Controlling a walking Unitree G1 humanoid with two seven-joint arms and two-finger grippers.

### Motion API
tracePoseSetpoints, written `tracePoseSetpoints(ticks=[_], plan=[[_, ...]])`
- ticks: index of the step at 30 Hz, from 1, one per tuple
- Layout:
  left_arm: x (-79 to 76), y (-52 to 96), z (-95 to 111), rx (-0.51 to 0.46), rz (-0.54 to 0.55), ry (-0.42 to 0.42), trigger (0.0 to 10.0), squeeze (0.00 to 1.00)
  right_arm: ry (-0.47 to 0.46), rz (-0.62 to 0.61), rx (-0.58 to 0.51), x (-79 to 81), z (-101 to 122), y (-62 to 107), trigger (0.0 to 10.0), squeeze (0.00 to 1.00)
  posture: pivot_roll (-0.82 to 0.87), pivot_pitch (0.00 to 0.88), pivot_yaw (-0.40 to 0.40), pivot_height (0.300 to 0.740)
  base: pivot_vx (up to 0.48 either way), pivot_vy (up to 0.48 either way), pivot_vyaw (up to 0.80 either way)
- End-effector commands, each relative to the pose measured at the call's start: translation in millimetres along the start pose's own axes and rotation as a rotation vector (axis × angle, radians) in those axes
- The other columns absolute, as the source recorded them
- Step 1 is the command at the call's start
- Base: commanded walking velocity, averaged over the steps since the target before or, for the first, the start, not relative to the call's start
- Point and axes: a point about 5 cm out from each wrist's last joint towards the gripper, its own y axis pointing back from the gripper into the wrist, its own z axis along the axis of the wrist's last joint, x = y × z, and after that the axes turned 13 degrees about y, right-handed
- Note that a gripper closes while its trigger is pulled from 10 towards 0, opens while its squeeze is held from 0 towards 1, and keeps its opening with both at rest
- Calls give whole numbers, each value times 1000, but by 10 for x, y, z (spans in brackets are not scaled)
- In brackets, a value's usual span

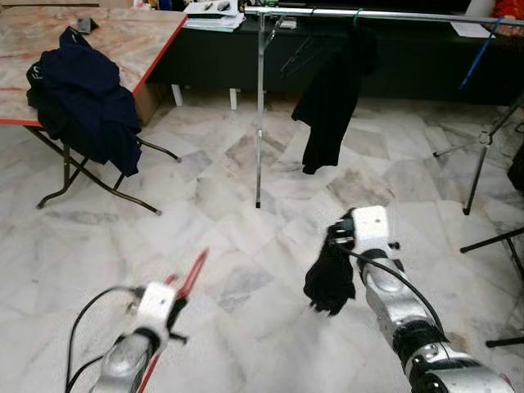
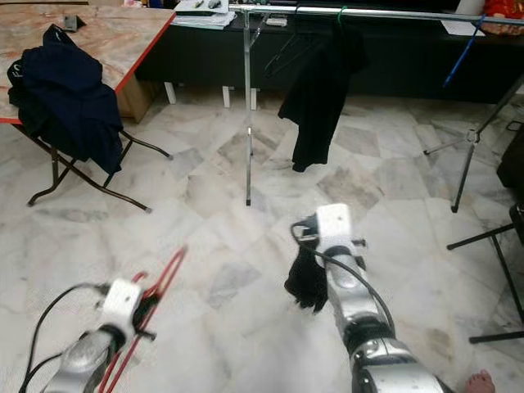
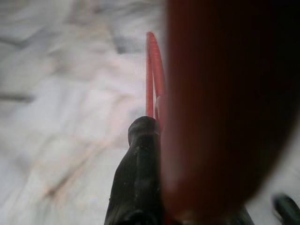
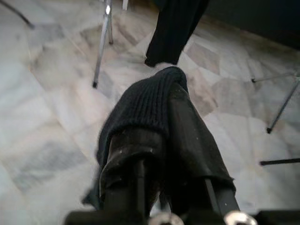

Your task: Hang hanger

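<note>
Our left hand (image 2: 146, 301) is closed on the red hanger (image 2: 161, 282), held low over the marble floor (image 1: 246, 213), well apart from the clothes rail (image 1: 360, 15). Our right hand (image 1: 340, 233) grips a dark knit cloth (image 1: 330, 278). The risks, as we judge them: the thin hanger could twist or slip in our grip on the way, and the dangling cloth could snag the rail's pole (image 1: 260, 115). We count one red hanger, one rail, one dark garment (image 1: 327, 106) hanging on it, and one navy garment (image 1: 82, 98) draped over the table (image 1: 123, 41) edge.
</note>
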Motion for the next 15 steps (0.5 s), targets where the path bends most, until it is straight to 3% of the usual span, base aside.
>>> tracePoseSetpoints(ticks=[1,5,7,9,11,15], plan=[[-24,110,-92,108,-129,-27,10000,0,63,44,56,7,-57,-5,10000,0,20,169,-2,740,0,0,0],[-12,191,-65,179,-230,-92,10000,0,161,91,69,31,-51,-15,10000,0,19,175,2,740,0,0,0],[-13,308,17,278,-360,-161,10000,0,276,112,53,31,23,-45,10000,0,16,182,2,740,0,0,0],[-19,324,31,288,-380,-166,10000,0,282,109,52,27,36,-51,10000,0,16,182,2,740,0,0,0],[-99,426,214,313,-489,-152,10000,0,274,98,32,8,164,-97,10000,0,18,193,3,740,0,0,0],[-184,419,460,252,-545,-143,10000,0,236,94,-14,17,376,-154,10000,0,22,203,5,740,0,0,0]])
